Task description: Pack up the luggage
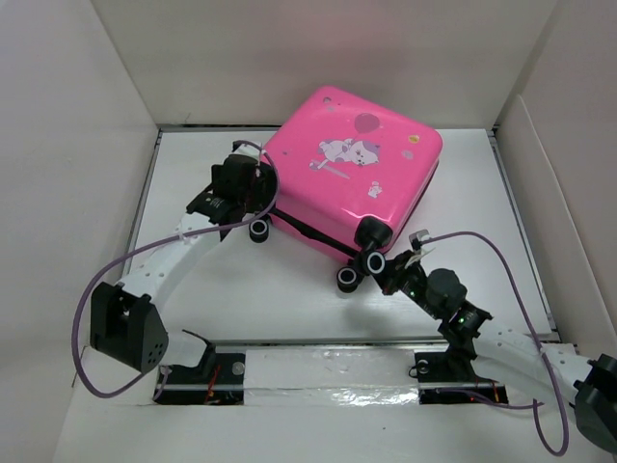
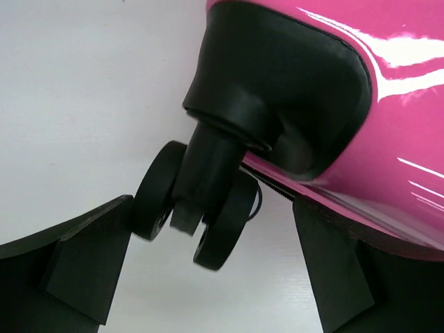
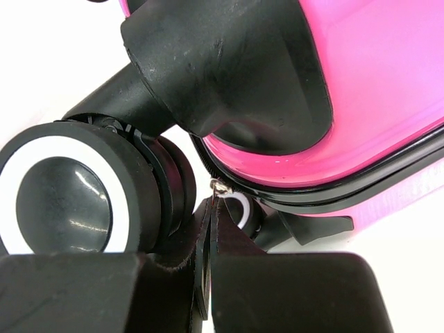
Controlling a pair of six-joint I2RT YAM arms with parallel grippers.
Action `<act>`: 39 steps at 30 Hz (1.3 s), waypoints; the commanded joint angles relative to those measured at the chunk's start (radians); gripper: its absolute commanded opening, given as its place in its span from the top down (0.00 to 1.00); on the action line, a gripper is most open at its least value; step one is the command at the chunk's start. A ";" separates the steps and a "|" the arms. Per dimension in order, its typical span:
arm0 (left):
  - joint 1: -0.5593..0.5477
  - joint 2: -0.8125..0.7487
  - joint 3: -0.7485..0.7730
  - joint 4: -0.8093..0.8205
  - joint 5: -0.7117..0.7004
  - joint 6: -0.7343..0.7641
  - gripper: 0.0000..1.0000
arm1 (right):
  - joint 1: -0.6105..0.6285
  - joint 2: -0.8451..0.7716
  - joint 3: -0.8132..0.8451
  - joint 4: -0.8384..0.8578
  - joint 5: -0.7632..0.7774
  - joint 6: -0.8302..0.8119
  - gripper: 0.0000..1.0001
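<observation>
The pink luggage (image 1: pixel 357 164) lies flat and closed on the white table, sticker side up, wheels toward me. My left gripper (image 1: pixel 253 204) is open at its near-left corner. In the left wrist view the fingers (image 2: pixel 83 267) stand apart on either side of a black twin wheel (image 2: pixel 201 208) under the pink shell (image 2: pixel 409 104), not touching it. My right gripper (image 1: pixel 388 266) is at the near-right corner by two wheels (image 1: pixel 347 278). In the right wrist view my right gripper (image 3: pixel 211 260) is shut on the black zipper pull tab (image 3: pixel 211 229), beside a white-ringed wheel (image 3: pixel 62 194) and the shell (image 3: pixel 388 90).
White walls enclose the table on the left (image 1: pixel 67 193), back and right (image 1: pixel 569 212). Purple cables (image 1: pixel 96 289) loop from each arm. A taped rail (image 1: pixel 328 371) runs along the near edge between the arm bases.
</observation>
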 commanded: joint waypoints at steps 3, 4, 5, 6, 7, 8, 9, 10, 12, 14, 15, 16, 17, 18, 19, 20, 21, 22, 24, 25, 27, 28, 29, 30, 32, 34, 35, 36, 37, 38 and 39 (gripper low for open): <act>0.008 0.067 0.055 0.069 -0.016 0.091 0.08 | 0.013 -0.041 0.042 0.097 -0.113 0.004 1.00; 0.008 0.078 0.062 0.069 -0.018 0.094 0.09 | 0.004 -0.044 0.042 0.092 -0.112 0.003 1.00; 0.008 0.089 0.073 0.074 -0.027 0.097 0.11 | 0.004 -0.047 0.042 0.086 -0.110 0.003 1.00; 0.008 0.096 0.075 0.078 -0.027 0.097 0.14 | 0.004 -0.051 0.044 0.083 -0.110 0.003 1.00; 0.008 0.105 0.076 0.084 -0.022 0.098 0.20 | 0.004 -0.052 0.045 0.080 -0.110 0.003 1.00; 0.008 0.109 0.075 0.090 -0.016 0.094 0.44 | 0.004 -0.052 0.047 0.079 -0.112 0.003 1.00; 0.008 0.106 0.072 0.103 -0.006 0.088 0.67 | 0.004 -0.054 0.048 0.072 -0.113 0.003 1.00; 0.008 0.096 0.067 0.107 0.017 0.083 0.86 | 0.004 -0.054 0.050 0.066 -0.112 0.003 1.00; 0.008 0.073 0.064 0.098 0.108 0.060 1.00 | 0.004 -0.057 0.051 0.059 -0.102 0.001 1.00; -0.001 0.046 0.034 0.104 0.224 0.040 1.00 | -0.007 -0.058 0.051 0.057 -0.090 0.006 1.00; -0.017 0.029 0.020 0.113 0.244 0.019 1.00 | -0.019 -0.058 0.054 0.056 -0.089 0.006 1.00; -0.035 -0.006 0.007 0.117 0.254 -0.003 1.00 | -0.019 -0.058 0.071 0.046 -0.089 0.004 1.00; -0.053 -0.023 -0.023 0.126 0.312 -0.023 1.00 | -0.036 -0.060 0.085 0.034 -0.079 -0.008 1.00; -0.099 -0.037 -0.031 0.126 0.333 -0.039 1.00 | -0.061 -0.061 0.099 0.005 -0.072 -0.014 1.00; -0.128 -0.057 -0.037 0.121 0.334 -0.076 1.00 | -0.075 -0.064 0.131 -0.012 -0.066 -0.023 1.00; -0.156 -0.071 -0.063 0.126 0.323 -0.093 1.00 | -0.091 -0.070 0.148 -0.027 -0.061 -0.042 1.00; -0.200 -0.088 -0.081 0.162 0.330 -0.108 1.00 | -0.110 -0.075 0.168 -0.059 -0.059 -0.050 1.00; -0.217 -0.123 -0.103 0.185 0.337 -0.145 1.00 | -0.151 -0.078 0.186 -0.078 -0.058 -0.059 1.00; -0.248 -0.163 -0.152 0.239 0.361 -0.179 1.00 | -0.197 -0.087 0.247 -0.136 -0.059 -0.086 1.00; -0.288 -0.174 -0.167 0.261 0.370 -0.194 1.00 | -0.246 -0.090 0.269 -0.156 -0.062 -0.096 1.00; -0.346 -0.186 -0.197 0.302 0.351 -0.239 1.00 | -0.301 -0.094 0.316 -0.196 -0.076 -0.116 1.00; -0.418 -0.191 -0.210 0.317 0.334 -0.263 1.00 | -0.355 -0.089 0.330 -0.202 -0.105 -0.119 1.00; -0.453 -0.191 -0.217 0.334 0.324 -0.264 1.00 | -0.381 -0.081 0.330 -0.204 -0.124 -0.119 1.00; -0.486 -0.188 -0.226 0.365 0.323 -0.298 1.00 | -0.404 -0.072 0.323 -0.198 -0.145 -0.114 1.00; -0.564 -0.180 -0.264 0.463 0.341 -0.339 1.00 | -0.455 -0.043 0.291 -0.170 -0.238 -0.079 1.00; -0.604 -0.178 -0.298 0.587 0.334 -0.395 1.00 | -0.466 -0.029 0.206 -0.107 -0.285 -0.041 1.00; -0.616 -0.178 -0.333 0.644 0.356 -0.411 1.00 | -0.466 -0.028 0.167 -0.069 -0.305 0.013 1.00; -0.629 -0.172 -0.336 0.714 0.363 -0.428 1.00 | -0.455 -0.028 0.125 0.022 -0.303 0.044 1.00; -0.629 -0.155 -0.336 0.741 0.366 -0.429 1.00 | -0.455 -0.025 0.052 0.073 -0.297 0.073 1.00; -0.629 -0.146 -0.333 0.762 0.376 -0.425 1.00 | -0.441 -0.017 0.030 0.104 -0.280 0.100 1.00; -0.629 -0.135 -0.320 0.779 0.384 -0.412 1.00 | -0.441 -0.009 0.030 0.076 -0.273 0.093 1.00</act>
